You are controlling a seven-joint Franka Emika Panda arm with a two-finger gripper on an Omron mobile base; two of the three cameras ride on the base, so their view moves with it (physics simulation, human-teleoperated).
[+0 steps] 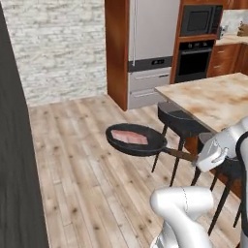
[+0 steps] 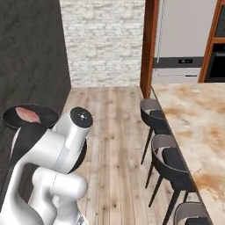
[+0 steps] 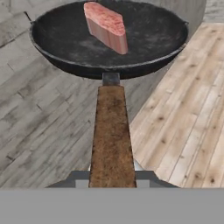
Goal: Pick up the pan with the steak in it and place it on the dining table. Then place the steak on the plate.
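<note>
1. The pincer [image 1: 202, 159] is pinching the far end of the pan's brown handle – its jaws sit pressed against the wood on both sides, as the hand view shows.
2. The pan [image 1: 136, 140] hangs level in the air over the wooden floor [image 1: 77, 160], clear of any support; its handle's long axis runs straight from the pincer out to the bowl.
3. The steak [image 1: 130, 137] lies flat inside the pan, near the middle (slightly toward the far side in the hand view).
4. The dining counter [image 1: 218, 99] lies beyond the pan and to its right in the left base view, with dark stools [image 1: 178, 122] along its near edge – so the pan, I judge, must swing over the stools to reach the marble top.
</note>
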